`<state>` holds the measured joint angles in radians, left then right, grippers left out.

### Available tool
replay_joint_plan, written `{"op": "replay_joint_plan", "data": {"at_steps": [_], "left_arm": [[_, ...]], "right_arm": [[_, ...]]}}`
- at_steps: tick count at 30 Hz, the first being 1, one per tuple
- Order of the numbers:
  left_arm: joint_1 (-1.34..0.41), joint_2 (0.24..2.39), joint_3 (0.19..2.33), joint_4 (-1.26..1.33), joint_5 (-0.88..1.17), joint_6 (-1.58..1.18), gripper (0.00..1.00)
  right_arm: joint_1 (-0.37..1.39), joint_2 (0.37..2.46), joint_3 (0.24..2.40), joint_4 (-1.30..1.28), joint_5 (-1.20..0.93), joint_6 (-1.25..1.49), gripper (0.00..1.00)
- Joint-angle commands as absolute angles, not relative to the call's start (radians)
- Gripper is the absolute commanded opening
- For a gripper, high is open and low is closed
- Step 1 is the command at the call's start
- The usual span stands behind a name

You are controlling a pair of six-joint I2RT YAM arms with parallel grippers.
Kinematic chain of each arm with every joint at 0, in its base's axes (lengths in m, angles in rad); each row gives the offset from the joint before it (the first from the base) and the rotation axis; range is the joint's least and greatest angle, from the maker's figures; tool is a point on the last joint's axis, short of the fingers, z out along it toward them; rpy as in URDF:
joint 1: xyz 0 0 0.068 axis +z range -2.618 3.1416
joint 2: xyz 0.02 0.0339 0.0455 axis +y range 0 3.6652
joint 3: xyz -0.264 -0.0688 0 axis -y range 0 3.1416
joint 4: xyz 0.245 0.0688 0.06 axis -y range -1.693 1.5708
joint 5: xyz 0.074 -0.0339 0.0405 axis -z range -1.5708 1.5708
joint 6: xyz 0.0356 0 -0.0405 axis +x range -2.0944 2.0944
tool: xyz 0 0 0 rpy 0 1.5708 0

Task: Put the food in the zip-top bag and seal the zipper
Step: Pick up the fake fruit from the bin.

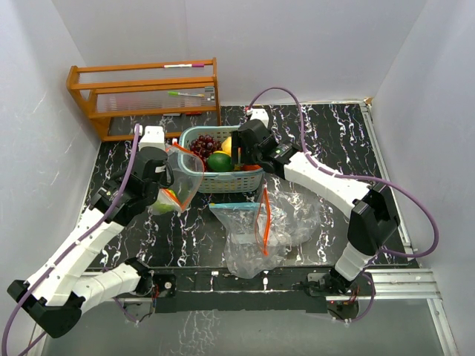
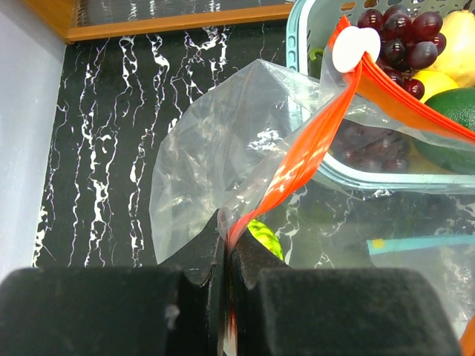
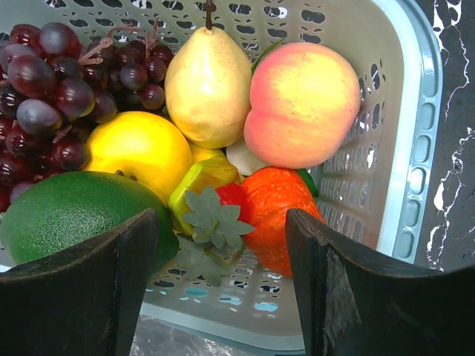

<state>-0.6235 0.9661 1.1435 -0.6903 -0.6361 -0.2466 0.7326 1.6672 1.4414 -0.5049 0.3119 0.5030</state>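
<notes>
Most fruit (image 3: 208, 81) fills the basket (image 3: 415, 148), one piece (image 2: 266, 236) the bag (image 2: 200, 148).

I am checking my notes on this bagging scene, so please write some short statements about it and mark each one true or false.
1. The left end effector is shut on the orange zipper strip of a clear bag. True.
2. The right end effector grips the pear. False: its jaws stand open above the basket, holding nothing.
3. The purple grapes lie in the basket. True.
4. The wooden rack stands at the far right corner of the table. False: it stands at the far left.
5. A second bag lies on the table in front of the basket. True.
</notes>
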Motion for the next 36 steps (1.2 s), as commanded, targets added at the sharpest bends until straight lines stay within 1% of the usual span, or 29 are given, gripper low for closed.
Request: {"op": "replay_joint_plan", "data": {"at_steps": [1,4,6,8,16,21,23,26,28,29,31,34,35,36], "left_arm": [[-0.619,0.943,1.136,-0.694,-0.650,-0.247,0.00],[-0.618,0.946,1.139,-0.694,-0.648,-0.247,0.00],[-0.618,0.946,1.141,-0.692,-0.646,-0.246,0.00],[-0.618,0.943,1.140,-0.690,-0.644,-0.247,0.00],[-0.618,0.945,1.137,-0.684,-0.641,-0.241,0.00],[-0.618,0.945,1.130,-0.680,-0.636,-0.239,0.00],[-0.619,0.945,1.128,-0.680,-0.635,-0.240,0.00],[-0.618,0.944,1.126,-0.682,-0.632,-0.242,0.00],[-0.618,0.943,1.126,-0.680,-0.631,-0.242,0.00],[-0.618,0.942,1.125,-0.680,-0.631,-0.242,0.00],[-0.618,0.943,1.123,-0.679,-0.629,-0.244,0.00],[-0.618,0.947,1.118,-0.678,-0.627,-0.244,0.00],[-0.619,0.949,1.119,-0.676,-0.627,-0.244,0.00],[-0.619,0.948,1.120,-0.676,-0.627,-0.244,0.00]], "right_arm": [[0.737,1.647,1.421,-0.477,0.327,0.503,0.70],[0.738,1.650,1.404,-0.463,0.326,0.504,0.69],[0.737,1.662,1.407,-0.456,0.332,0.497,0.62],[0.738,1.677,1.410,-0.445,0.338,0.485,0.59],[0.742,1.703,1.437,-0.416,0.376,0.451,0.57],[0.741,1.724,1.447,-0.415,0.376,0.442,0.40],[0.744,1.726,1.444,-0.412,0.376,0.441,0.35],[0.745,1.718,1.434,-0.397,0.383,0.435,0.25],[0.746,1.711,1.427,-0.383,0.393,0.427,0.20],[0.746,1.708,1.427,-0.381,0.395,0.423,0.19],[0.746,1.705,1.436,-0.386,0.405,0.416,0.19],[0.747,1.704,1.448,-0.391,0.409,0.406,0.37],[0.746,1.706,1.453,-0.392,0.411,0.405,0.39],[0.747,1.710,1.457,-0.392,0.414,0.404,0.40]]}}
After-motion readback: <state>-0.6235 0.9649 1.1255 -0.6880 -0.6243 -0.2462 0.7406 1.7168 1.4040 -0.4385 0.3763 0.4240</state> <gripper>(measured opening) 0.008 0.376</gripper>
